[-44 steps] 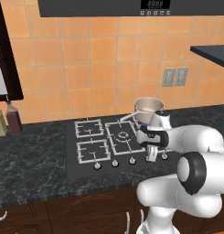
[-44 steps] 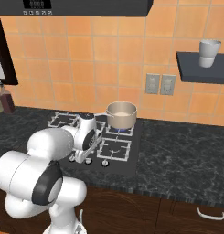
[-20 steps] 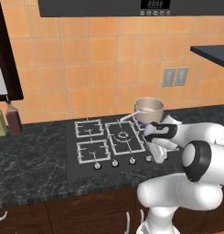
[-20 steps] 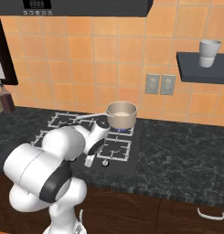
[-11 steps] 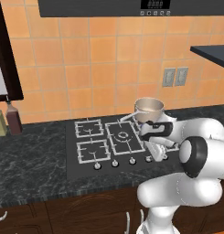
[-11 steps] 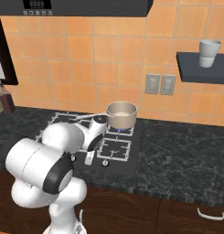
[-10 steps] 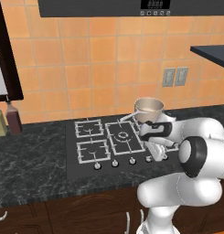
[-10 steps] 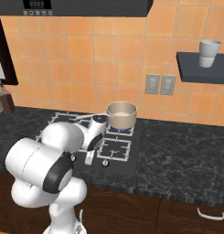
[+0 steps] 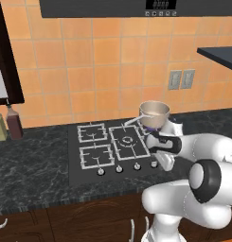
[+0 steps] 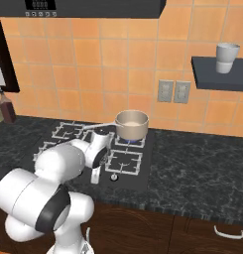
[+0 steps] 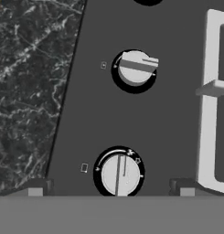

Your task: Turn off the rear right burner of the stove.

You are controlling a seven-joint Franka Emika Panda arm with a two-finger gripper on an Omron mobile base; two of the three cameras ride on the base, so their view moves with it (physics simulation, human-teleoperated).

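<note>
Left base view: black stove (image 9: pixel 84 171) set into dark speckled counter (image 9: pixel 32 179), grey grates on top, row of silver knobs (image 9: pixel 119 168) along near edge. Steel saucepan (image 9: pixel 154 114) seated on rear right burner (image 9: pixel 153 126) at roughly 2 o'clock from the large centre grate (image 9: pixel 129 141); blue flame visible under the pan base. White arm bent over the stove's right end, gripper (image 9: pixel 165 163) pointing down at the near right corner, just beside the rightmost visible knob (image 9: pixel 154 164). Finger spread not readable from this side. Two bottles (image 9: pixel 14 124) on the counter at 9 o'clock, orange tile wall behind, double outlet (image 9: pixel 180 79) at 1 o'clock of the pan.

Right base view: saucepan (image 10: pixel 132 124) on rear right burner (image 10: pixel 128 143), handle running toward 9 o'clock, blue flame at the pan's base. Front right grate (image 10: pixel 124 162) bare. Gripper (image 10: pixel 95 175) held vertical over the knob row, one knob (image 10: pixel 113 177) just beside it at 3 o'clock. Grey cup (image 10: pixel 226 58) on dark wall shelf (image 10: pixel 219 73) at 2 o'clock.

Hand view: looking straight down on black glass. Knob (image 11: pixel 120 174) at 6 o'clock, lying between the two dark fingertips (image 11: pixel 36 187), not touched by either; fingers spread wide on both sides of it, nothing held. Second knob (image 11: pixel 135 68) at 12 o'clock. Grey grate bar (image 11: pixel 208 100) along 3 o'clock, speckled counter (image 11: pixel 31 77) at 9 o'clock.
</note>
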